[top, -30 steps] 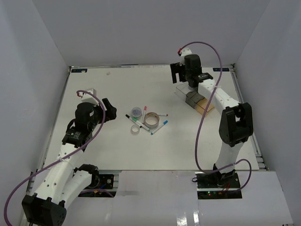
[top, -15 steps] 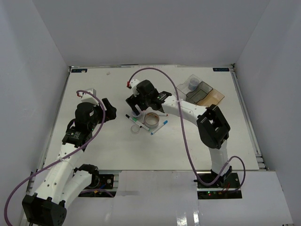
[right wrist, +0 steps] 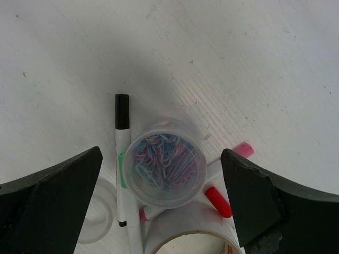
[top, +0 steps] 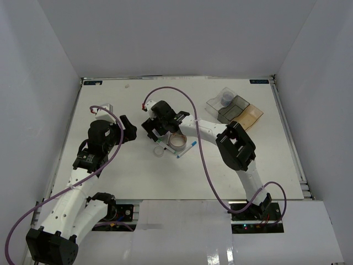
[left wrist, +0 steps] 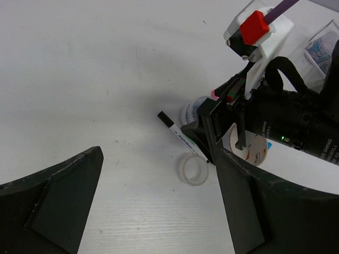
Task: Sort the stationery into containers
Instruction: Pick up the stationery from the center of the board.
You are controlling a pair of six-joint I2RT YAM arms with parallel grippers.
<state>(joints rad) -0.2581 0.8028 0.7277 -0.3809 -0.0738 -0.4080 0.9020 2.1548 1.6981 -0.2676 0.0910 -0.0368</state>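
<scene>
Mid-bench point(top: 110, 165): a small heap of stationery. Bins point(top: 234, 107) sit by the far right corner, with one tub point(top: 226, 99) in the clear one. Right pincer point(top: 153, 130) hangs over the heap, jaws wide apart. Left pincer point(top: 130, 126) is just left of it, also spread and empty. Tape roll point(top: 177, 140) and markers point(right wrist: 122, 159) crowd the second tub point(right wrist: 164, 168), which holds paper clips. Likely light, rigid and smooth-walled, so it may slip. Best hold: across its round sides, low down.
</scene>
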